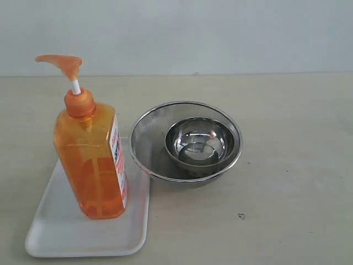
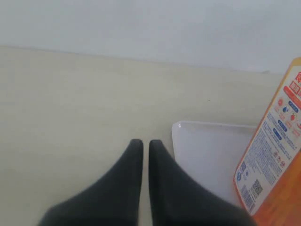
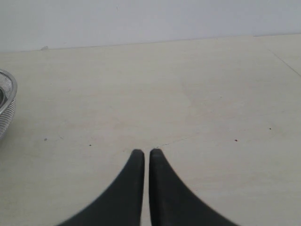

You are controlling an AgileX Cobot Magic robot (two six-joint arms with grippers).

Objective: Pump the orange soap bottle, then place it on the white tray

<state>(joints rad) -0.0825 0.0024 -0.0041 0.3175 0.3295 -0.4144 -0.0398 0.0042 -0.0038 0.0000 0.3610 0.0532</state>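
Exterior view, from the left: we see the flat white rectangular tray [image 1: 60, 234] with rounded corners lying on the pale table [image 1: 287, 165]. The tall translucent orange soap bottle [image 1: 91, 160] stands upright on the tray's middle part. Its orange pump head points left and its white-and-red label faces right. Just beside the tray's right edge sits a round steel mesh bowl [image 1: 144, 144], though we cannot tell whether the two touch. A smaller polished steel bowl [image 1: 198, 141] is nested inside it.

In the left wrist view, the left gripper [image 2: 146, 143] has its dark fingers closed together, holding nothing, near a corner of the tray [image 2: 207, 150]. In the right wrist view, the right gripper [image 3: 146, 153] is likewise closed and empty over bare table, with a slice of the mesh bowl's rim [image 3: 7, 103] showing.
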